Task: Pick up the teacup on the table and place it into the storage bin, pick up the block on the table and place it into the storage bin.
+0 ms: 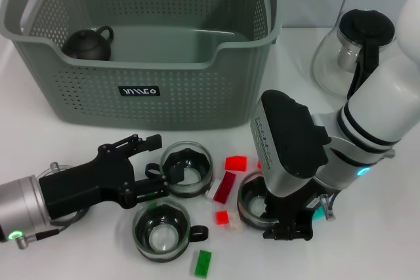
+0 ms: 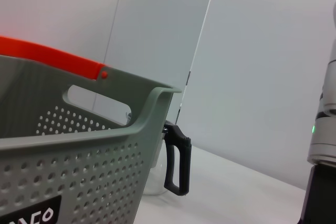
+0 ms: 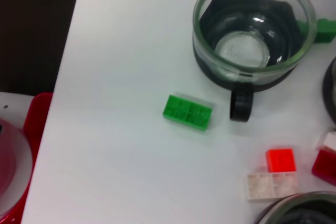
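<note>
Four glass teacups stand in front of the storage bin (image 1: pixel 157 106): one at the middle (image 1: pixel 188 167), one nearer the front (image 1: pixel 161 231), one on the right (image 1: pixel 252 200) and one under my left arm. My left gripper (image 1: pixel 157 165) is open, low over the table, with its fingers above the middle teacup's handle. My right gripper (image 1: pixel 289 231) hangs over the right teacup's near side. Red blocks (image 1: pixel 235 162) and a green block (image 1: pixel 203 262) lie among the cups. The right wrist view shows the front teacup (image 3: pixel 252 40), the green block (image 3: pixel 188 112) and a small red block (image 3: pixel 280 159).
A black teapot (image 1: pixel 87 44) sits inside the bin. A glass kettle (image 1: pixel 354 50) with a black handle stands at the back right, right of the bin. The left wrist view shows the bin's wall (image 2: pixel 79 145) and the kettle's handle (image 2: pixel 177 161).
</note>
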`<state>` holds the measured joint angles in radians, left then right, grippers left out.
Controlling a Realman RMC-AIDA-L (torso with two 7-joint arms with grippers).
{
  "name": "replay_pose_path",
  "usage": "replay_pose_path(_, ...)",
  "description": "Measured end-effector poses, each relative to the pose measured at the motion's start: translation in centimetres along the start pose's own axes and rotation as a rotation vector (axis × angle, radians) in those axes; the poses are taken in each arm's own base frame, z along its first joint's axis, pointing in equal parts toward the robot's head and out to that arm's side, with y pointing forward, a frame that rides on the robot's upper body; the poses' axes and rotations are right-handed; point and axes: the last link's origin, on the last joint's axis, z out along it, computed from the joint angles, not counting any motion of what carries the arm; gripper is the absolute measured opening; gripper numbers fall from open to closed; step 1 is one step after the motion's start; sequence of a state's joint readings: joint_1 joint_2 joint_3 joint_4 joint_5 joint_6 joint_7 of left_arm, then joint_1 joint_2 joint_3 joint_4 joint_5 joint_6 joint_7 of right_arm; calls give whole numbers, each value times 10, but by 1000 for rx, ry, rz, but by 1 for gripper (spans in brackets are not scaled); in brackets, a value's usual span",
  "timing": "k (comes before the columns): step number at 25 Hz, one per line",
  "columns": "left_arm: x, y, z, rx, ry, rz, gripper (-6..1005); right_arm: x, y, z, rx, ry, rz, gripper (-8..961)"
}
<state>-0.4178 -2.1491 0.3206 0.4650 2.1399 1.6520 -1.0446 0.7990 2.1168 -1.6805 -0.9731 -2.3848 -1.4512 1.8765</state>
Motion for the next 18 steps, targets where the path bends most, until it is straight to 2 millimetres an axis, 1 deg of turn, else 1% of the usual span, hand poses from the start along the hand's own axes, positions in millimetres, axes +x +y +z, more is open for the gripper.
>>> replay_pose_path(5, -1, 1, -2, 0, 2, -4, 828, 0, 1, 1, -1, 3, 8, 257)
replay_pose_path(11, -1, 2, -3, 1, 5, -4, 828, 3, 1, 0, -1, -5, 35, 62)
replay_pose_path(15, -1, 2, -4, 2, 4, -5, 828, 4, -1, -4, 0, -17, 62, 63)
replay_pose_path(18, -1, 1, -4, 2, 4, -3, 828, 8, -3, -16, -3, -51, 98, 62)
